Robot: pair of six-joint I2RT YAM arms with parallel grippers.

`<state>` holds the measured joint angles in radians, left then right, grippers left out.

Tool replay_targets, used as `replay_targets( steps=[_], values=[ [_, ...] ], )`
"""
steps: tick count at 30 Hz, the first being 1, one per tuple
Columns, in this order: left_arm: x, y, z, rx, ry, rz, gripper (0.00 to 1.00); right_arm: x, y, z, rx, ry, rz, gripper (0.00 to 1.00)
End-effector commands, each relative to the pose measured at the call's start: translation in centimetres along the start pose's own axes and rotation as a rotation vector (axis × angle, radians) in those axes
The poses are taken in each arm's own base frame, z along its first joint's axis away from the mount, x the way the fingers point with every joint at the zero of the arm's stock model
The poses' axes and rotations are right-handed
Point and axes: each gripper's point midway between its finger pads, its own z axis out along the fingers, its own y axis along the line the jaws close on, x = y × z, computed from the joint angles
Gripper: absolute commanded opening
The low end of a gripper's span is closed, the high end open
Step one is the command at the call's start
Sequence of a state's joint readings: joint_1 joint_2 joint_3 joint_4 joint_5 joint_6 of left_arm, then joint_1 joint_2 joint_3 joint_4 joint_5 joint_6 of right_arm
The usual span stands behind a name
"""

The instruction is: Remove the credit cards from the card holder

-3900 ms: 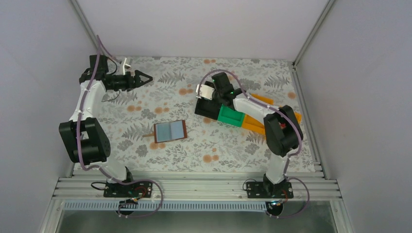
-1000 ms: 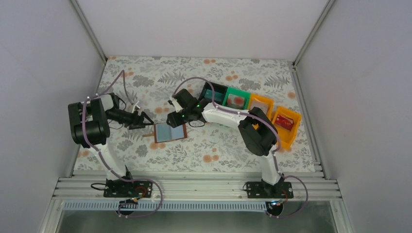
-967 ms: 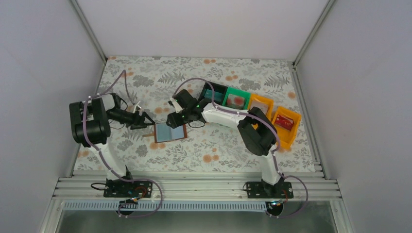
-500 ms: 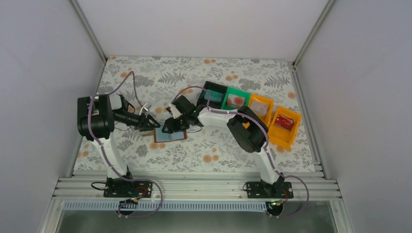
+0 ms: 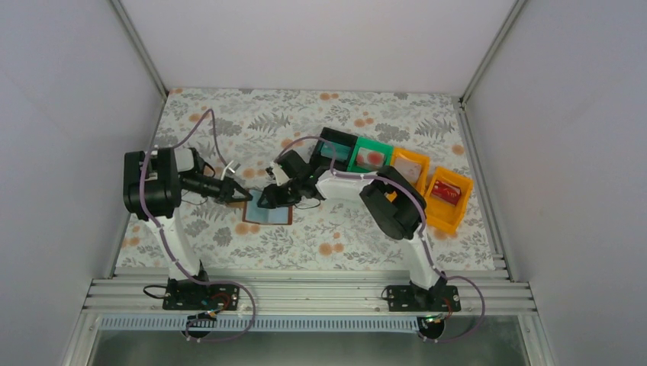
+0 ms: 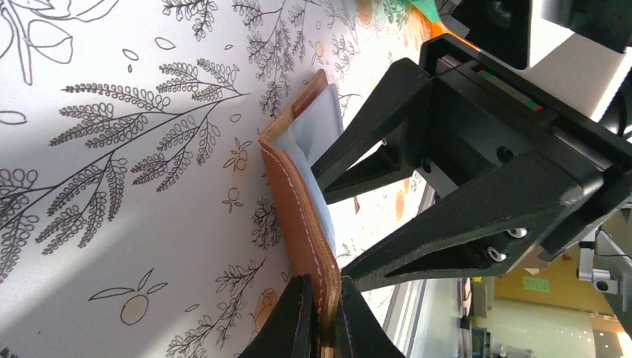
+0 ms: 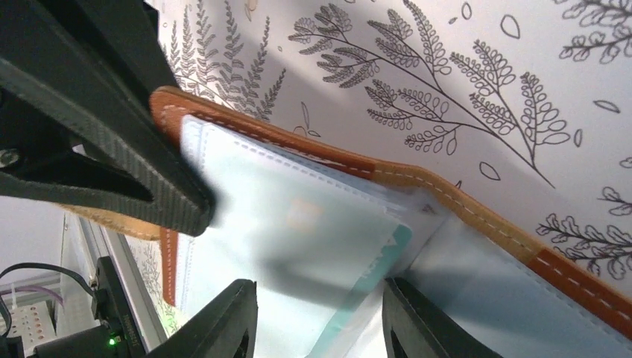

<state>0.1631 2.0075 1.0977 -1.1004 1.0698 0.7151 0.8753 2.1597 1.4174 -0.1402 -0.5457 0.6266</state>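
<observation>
The card holder [image 5: 268,216] is laid open at centre frame, its left edge clamped by the left gripper [image 5: 243,196]. The right gripper [image 5: 267,201] is held apart astride a teal-edged credit card [image 7: 373,272], and the holder is partly hidden by it. Black, green and orange bins [image 5: 362,165] are lined up right of centre.

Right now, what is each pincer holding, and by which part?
Left pincer clamps the card holder by its brown edge. Right pincer straddles a pale card; a grip cannot be told.
</observation>
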Motion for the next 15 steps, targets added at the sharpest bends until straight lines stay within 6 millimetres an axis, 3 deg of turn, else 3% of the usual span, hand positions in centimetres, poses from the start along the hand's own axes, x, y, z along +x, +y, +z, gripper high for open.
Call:
replay_targets(
  steps=[1, 7, 12, 15],
  values=[
    [-1.4, -1.5, -0.4, 0.024, -0.054, 0.089, 0.02, -1.6, 1.8, -2.3, -0.007, -0.075, -0.066, 0.47],
    [-3.9, -5.3, -2.5, -0.055, -0.113, 0.301, 0.02, -3.0, 4.5, -7.3, 0.011, -0.203, -0.2, 0.55],
    [-6.6, -11.8, -4.7, -0.064, -0.194, 0.502, 0.02, -5.0, 6.7, -12.4, 0.059, -0.351, -0.276, 0.64],
    [-7.1, -14.9, -5.6, -0.042, -0.235, 0.556, 0.02, -5.4, 7.7, -14.0, 0.047, -0.414, -0.291, 0.68]
  ],
)
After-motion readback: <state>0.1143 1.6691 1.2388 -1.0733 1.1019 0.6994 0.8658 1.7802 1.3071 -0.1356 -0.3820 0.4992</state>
